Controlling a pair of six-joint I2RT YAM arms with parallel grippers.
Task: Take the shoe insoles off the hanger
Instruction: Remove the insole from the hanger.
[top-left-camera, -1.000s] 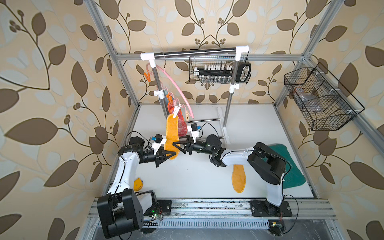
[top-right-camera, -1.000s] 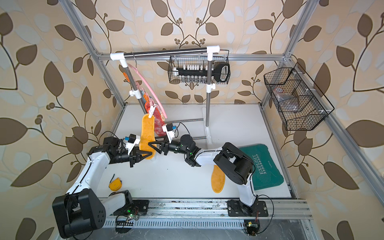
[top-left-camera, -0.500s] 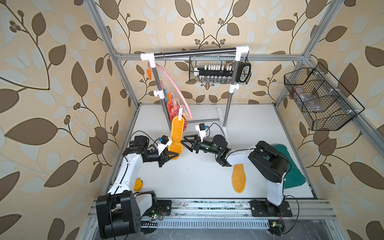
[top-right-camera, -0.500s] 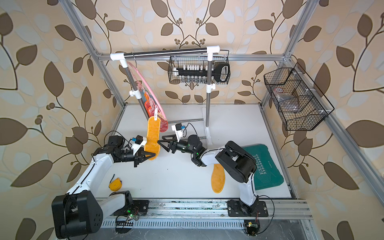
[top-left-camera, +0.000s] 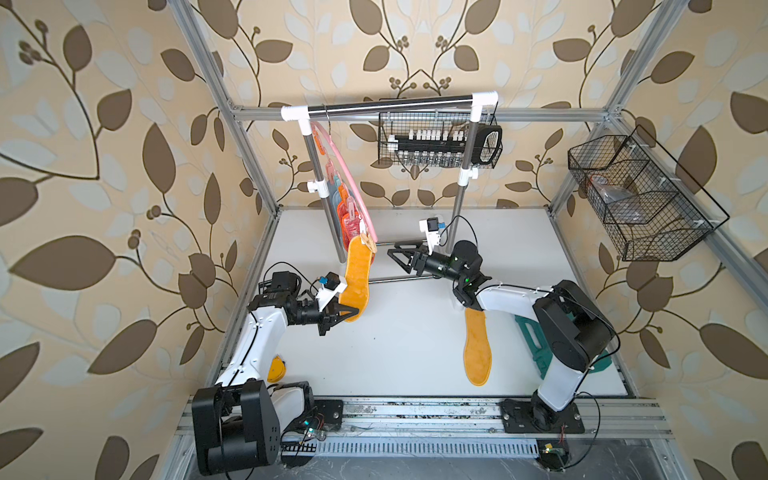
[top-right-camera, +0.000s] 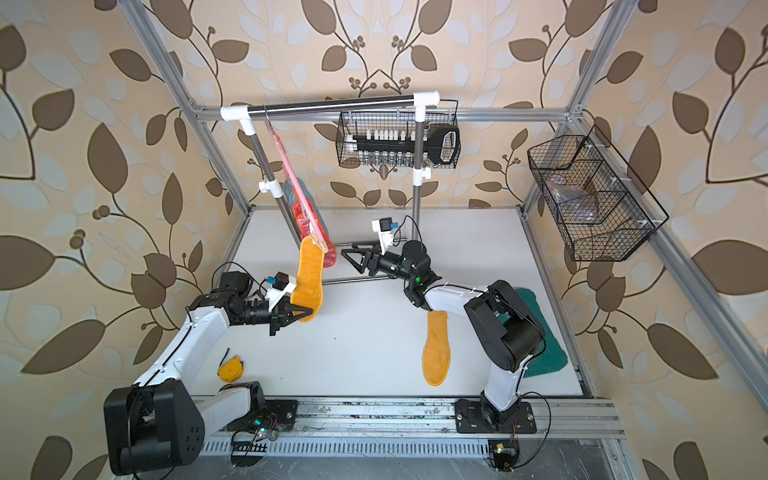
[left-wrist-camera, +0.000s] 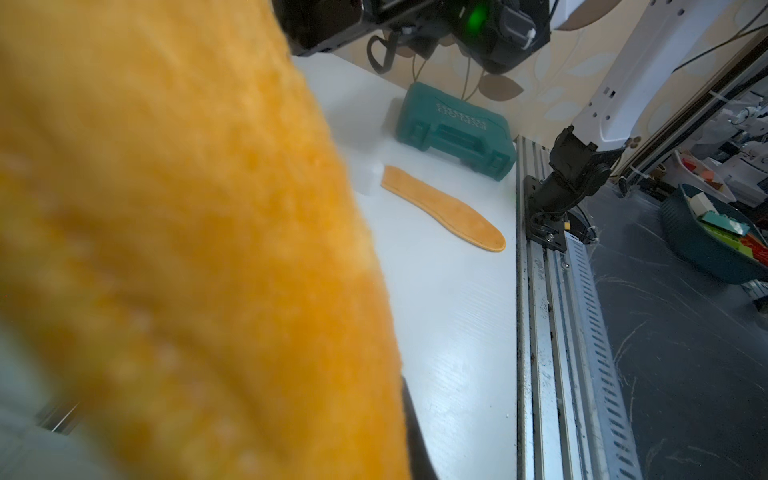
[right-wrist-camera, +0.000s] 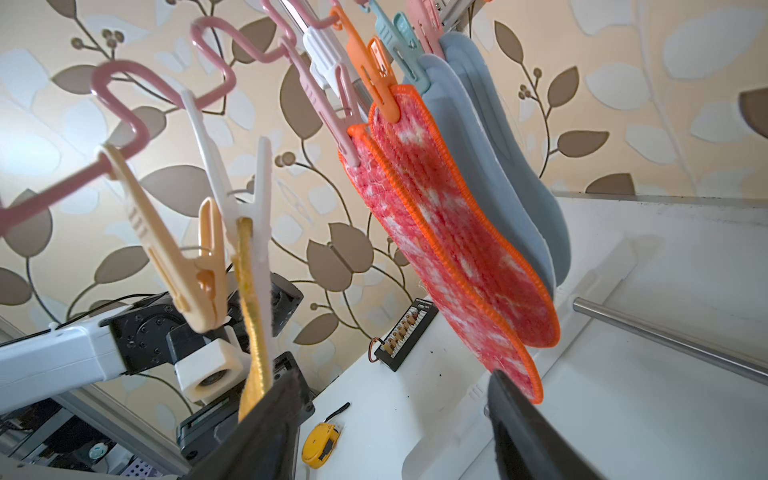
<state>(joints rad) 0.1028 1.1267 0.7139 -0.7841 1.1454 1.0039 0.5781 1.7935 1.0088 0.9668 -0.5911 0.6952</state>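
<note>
The pink hanger (top-left-camera: 353, 183) (top-right-camera: 296, 185) hangs from the steel rack; its wavy rail (right-wrist-camera: 120, 79) carries the clips. A fuzzy orange-yellow insole (top-left-camera: 358, 274) (top-right-camera: 309, 274) (left-wrist-camera: 166, 249) hangs from a white clip (right-wrist-camera: 249, 187). My left gripper (top-left-camera: 347, 312) (top-right-camera: 302, 313) is shut on its lower end. My right gripper (top-left-camera: 395, 255) (top-right-camera: 347, 255) (right-wrist-camera: 395, 386) stands open and empty just right of the hanger. Two red-and-white insoles (right-wrist-camera: 449, 232) and two grey-blue insoles (right-wrist-camera: 498, 145) stay clipped. Another orange insole (top-left-camera: 477, 349) (top-right-camera: 436, 353) (left-wrist-camera: 444, 212) lies on the table.
An empty cream clip (right-wrist-camera: 183, 257) hangs beside the white one. A dark green case (top-right-camera: 544, 332) (left-wrist-camera: 455, 129) lies behind the right arm. A yellow tape measure (top-left-camera: 276, 368) (right-wrist-camera: 320, 444) sits by the left arm. Wire baskets (top-left-camera: 440, 141) (top-left-camera: 636, 203) hang at the back and right.
My right gripper has drawn back to the right, away from the hanging insole, and its jaws have widened. The left gripper has stayed nearly in place, still holding the insole's lower end.
</note>
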